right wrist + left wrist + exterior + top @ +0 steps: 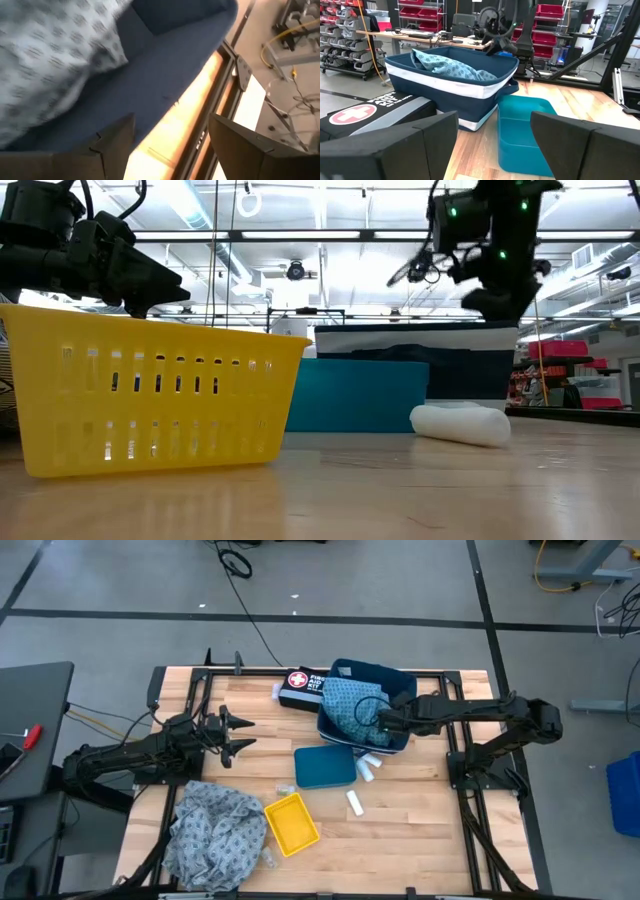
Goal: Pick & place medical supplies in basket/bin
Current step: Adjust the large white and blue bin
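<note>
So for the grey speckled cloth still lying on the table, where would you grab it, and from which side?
Judging from the high view, pinch a raised fold near the middle of the grey cloth, coming straight down from above. It lies crumpled and spread flat, so the edges offer little to grip. The left gripper, open and hovering nearby, is better placed than the right gripper over the navy basket.

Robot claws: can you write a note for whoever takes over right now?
Left claw: open, empty, hovering over the table's left side.
Right claw: open, empty, over the navy basket.
Done: blue-green cloth lies in the basket.
Left: grey cloth at the front left beside the yellow bin; white rolls on the table near the teal tray.
</note>
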Robot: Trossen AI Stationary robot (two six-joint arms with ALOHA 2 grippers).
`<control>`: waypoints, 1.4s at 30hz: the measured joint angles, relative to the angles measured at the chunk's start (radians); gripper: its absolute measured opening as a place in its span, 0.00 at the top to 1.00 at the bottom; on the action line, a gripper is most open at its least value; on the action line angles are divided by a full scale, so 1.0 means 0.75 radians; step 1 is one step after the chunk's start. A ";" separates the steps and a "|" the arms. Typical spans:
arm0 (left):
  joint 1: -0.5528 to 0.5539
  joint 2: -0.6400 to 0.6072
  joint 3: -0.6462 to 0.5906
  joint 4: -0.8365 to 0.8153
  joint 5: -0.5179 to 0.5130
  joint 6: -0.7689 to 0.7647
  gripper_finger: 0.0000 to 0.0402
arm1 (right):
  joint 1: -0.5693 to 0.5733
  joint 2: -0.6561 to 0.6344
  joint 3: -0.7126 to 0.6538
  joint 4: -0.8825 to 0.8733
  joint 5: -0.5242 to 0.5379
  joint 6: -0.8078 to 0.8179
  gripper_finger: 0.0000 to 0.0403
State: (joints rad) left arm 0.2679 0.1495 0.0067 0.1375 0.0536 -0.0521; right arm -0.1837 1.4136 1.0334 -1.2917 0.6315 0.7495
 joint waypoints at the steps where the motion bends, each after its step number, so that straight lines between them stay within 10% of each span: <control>1: 0.000 0.000 0.000 0.000 0.000 0.000 0.37 | -0.009 0.000 -0.018 0.000 -0.002 0.005 0.35; 18: 0.000 0.000 0.000 0.000 0.000 0.000 0.37 | -0.046 0.001 -0.114 0.142 -0.137 -0.065 0.35; 42: 0.000 0.000 0.000 0.000 -0.001 0.001 0.37 | -0.034 0.001 -0.114 -0.232 0.033 0.238 0.35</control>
State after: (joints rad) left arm 0.2680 0.1493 0.0067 0.1375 0.0532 -0.0517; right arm -0.2094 1.4139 0.9482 -1.4659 0.6561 0.9279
